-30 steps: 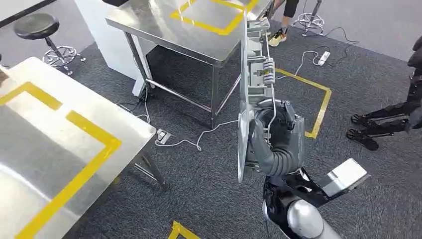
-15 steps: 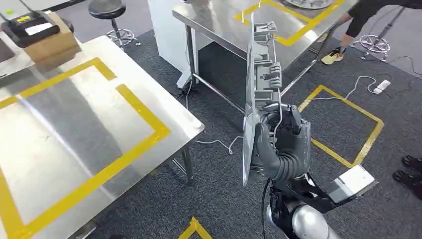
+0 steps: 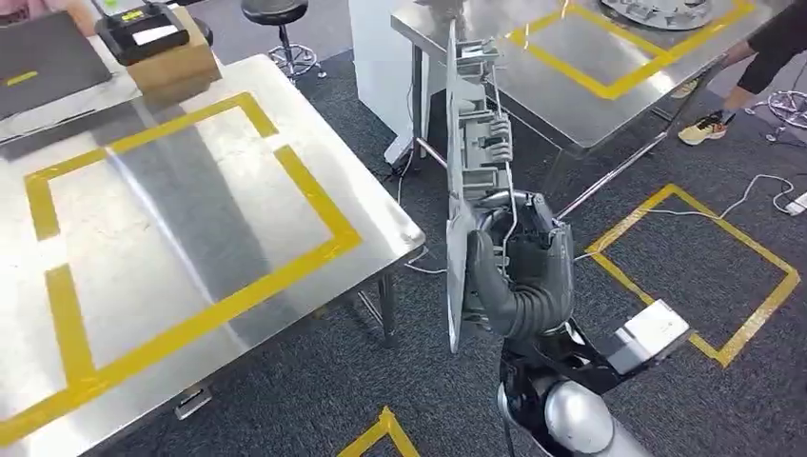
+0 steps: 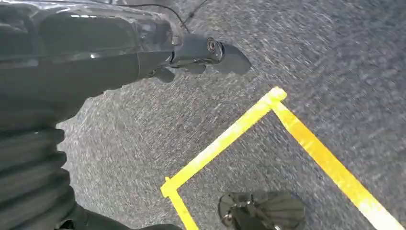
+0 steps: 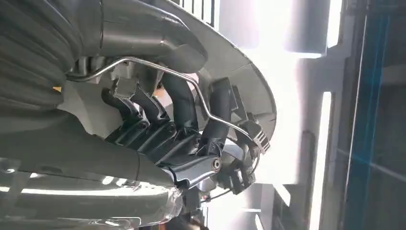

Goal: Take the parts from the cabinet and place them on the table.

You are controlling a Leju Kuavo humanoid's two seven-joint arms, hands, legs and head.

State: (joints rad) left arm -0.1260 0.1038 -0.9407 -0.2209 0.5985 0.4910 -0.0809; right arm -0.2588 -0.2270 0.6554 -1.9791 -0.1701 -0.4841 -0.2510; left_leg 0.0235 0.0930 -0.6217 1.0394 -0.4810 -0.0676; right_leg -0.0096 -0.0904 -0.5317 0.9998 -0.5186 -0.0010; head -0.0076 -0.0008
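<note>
Currently the carry is under way: the right hand is clamped around a long grey part, held upright just right of the near steel table. Next it needs swinging left and laying flat inside the yellow tape. The left hand is open and empty. Grey carpet below; a second table stands far right.

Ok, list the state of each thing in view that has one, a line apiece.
Part: held upright on edge in the right hand, above the floor, not yet on a table.
Right hand: fingers closed around the part's lower end.
Left hand: hangs over the carpet, holding nothing; fingers open.
Near table: bare inside its yellow tape outline; a cardboard box with a black device on top sits at its far corner.
</note>
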